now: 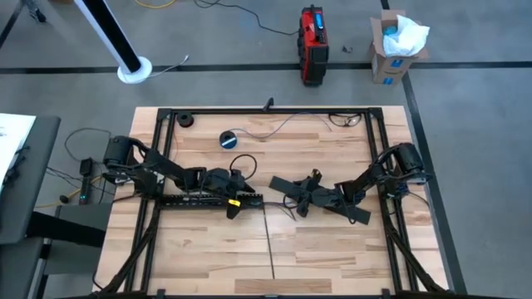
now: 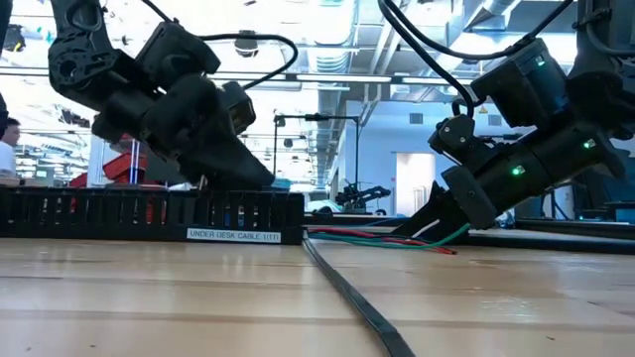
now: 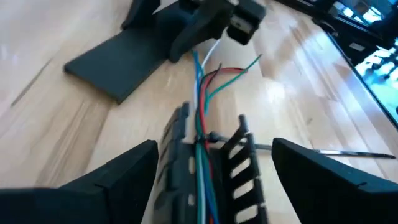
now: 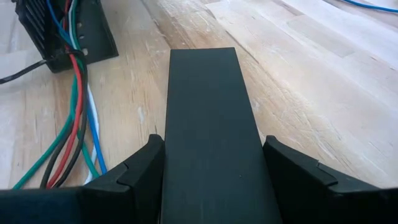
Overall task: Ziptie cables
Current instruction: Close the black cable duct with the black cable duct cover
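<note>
Cables – red, green, blue, white, black strands

Coloured cables in slotted tray

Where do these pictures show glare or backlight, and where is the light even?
Low view: bright ceiling lights leave the left arm and right arm dark. Left wrist view: glare whitens the wooden table beyond the open left gripper and the cables. Right wrist view: even light; the flat black strip in the right gripper has a faint sheen. High view: even, soft shadows.
</note>
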`<state>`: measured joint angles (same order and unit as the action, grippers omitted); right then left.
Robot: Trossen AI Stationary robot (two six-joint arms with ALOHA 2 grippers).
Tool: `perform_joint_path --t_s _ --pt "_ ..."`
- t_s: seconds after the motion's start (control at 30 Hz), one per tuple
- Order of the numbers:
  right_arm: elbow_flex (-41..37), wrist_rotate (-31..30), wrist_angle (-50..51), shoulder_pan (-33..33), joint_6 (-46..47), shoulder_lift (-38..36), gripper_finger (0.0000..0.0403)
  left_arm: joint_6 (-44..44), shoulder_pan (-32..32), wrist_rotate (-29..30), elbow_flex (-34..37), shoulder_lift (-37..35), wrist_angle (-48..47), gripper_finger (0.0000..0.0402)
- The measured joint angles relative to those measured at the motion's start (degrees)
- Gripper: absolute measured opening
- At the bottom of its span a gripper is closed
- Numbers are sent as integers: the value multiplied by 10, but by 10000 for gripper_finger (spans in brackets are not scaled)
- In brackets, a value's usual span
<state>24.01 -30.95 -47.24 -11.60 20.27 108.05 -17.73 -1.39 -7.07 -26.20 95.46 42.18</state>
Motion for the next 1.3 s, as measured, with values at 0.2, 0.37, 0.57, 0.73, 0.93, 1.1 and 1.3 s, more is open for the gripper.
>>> perform_joint_path --t_s 0.2,0.37,0.57,0.73,0.93,1.1,1.3 --pt "0 1 0 1 -2 0 231 30 -1 9 -11 0 -4 308" --pt "0 2 0 3 -6 0 231 31 -1 9 -11 0 -4 308" --pt "0 12 -1 13 -10 0 231 31 -7 17 -11 0 -3 309" --pt "0 14 -1 17 -10 0 231 36 -7 25 -21 16 -4 309" --pt "0 14 -1 17 -10 0 231 43 -7 23 -43 41 -25 309" --pt "0 14 0 17 -13 0 231 27 -11 12 -45 40 -22 309" --pt "0 13 0 17 -13 0 231 27 -28 33 -45 40 -22 309"
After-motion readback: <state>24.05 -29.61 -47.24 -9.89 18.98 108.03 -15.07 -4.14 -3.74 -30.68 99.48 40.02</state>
